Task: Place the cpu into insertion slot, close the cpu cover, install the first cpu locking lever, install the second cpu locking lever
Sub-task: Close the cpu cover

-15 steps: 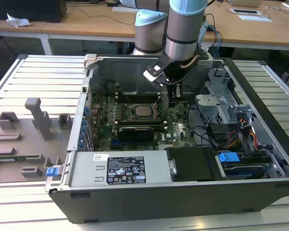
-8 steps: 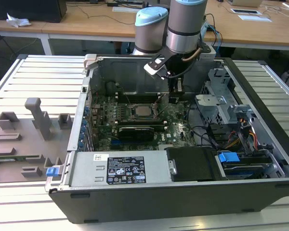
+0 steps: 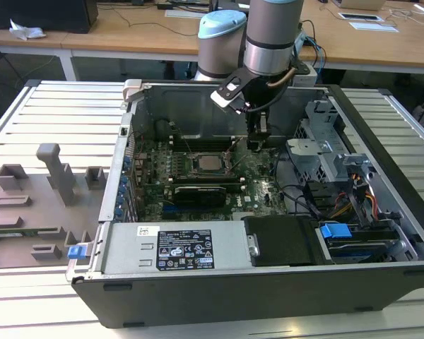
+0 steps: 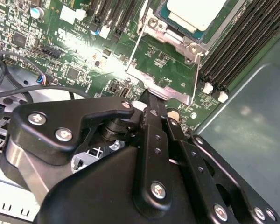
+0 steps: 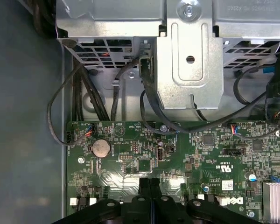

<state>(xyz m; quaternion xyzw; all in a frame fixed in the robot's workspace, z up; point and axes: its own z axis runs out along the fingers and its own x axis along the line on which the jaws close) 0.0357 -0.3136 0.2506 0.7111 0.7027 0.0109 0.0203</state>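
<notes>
The cpu [image 3: 210,164] lies flat in the insertion slot [image 3: 196,169] on the green motherboard, its pale metal top showing; in the second wrist view the cpu [image 4: 196,11] sits inside the socket rim [image 4: 170,36]. The cpu cover [image 4: 161,91] is swung open away from the socket, and green board shows through its window. My gripper [image 4: 151,100] is shut, with its tips right at the cover's free edge; I cannot tell whether they pinch it. In the exterior view the gripper [image 3: 256,143] hangs just to the right of the socket. In the first wrist view the fingers [image 5: 144,184] press together above the board.
Black memory slots [image 4: 238,42] run beside the socket, with the case wall [image 4: 252,135] beyond them. A metal drive cage [image 5: 191,51] and black cables [image 5: 149,98] stand past the board's edge. The power supply [image 3: 169,247] fills the case's near side. A grey fixture tray [image 3: 35,205] lies outside the case.
</notes>
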